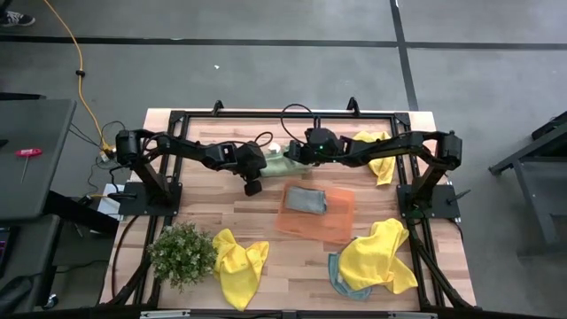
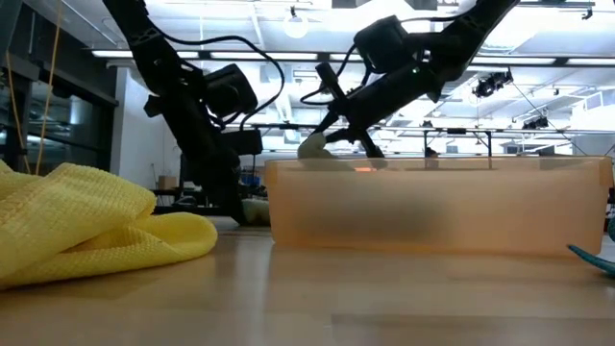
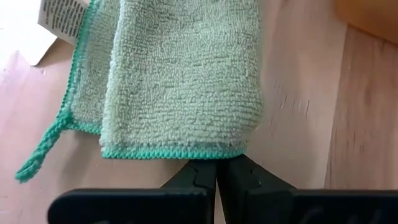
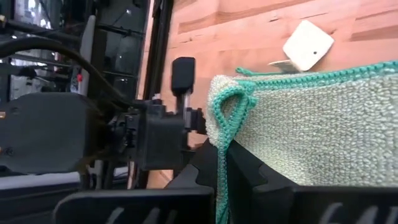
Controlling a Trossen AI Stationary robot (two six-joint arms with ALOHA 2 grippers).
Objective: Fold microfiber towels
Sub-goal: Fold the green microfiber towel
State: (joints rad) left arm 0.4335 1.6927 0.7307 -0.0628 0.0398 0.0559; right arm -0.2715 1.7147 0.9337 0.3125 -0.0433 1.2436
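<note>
The table carries three yellow towels, one pale green towel, one grey-blue towel (lying in the single orange tray), one teal towel, and one potted plant.

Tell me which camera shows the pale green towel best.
The left wrist view: the pale green towel takes up its upper middle and left, folded, teal edging clear. The right wrist view shows one edge in the right gripper. The high view shows a patch between the arms. The low view barely shows it.
</note>
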